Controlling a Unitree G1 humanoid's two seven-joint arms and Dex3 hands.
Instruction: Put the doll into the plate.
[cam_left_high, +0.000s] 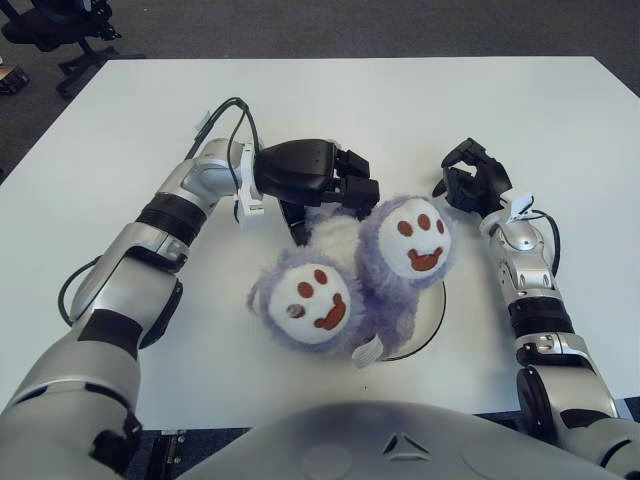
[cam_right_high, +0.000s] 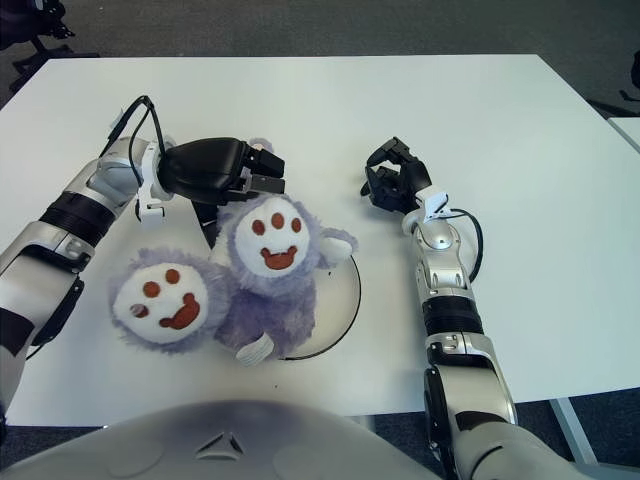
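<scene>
Purple doll (cam_left_high: 345, 285) with white, red-marked foot soles; white, black-rimmed plate (cam_left_high: 428, 312).

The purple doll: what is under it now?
Under the doll lies a white plate on the table; only its right edge shows, the rest is covered. The left hand is just behind the doll, the right hand to its right.
</scene>
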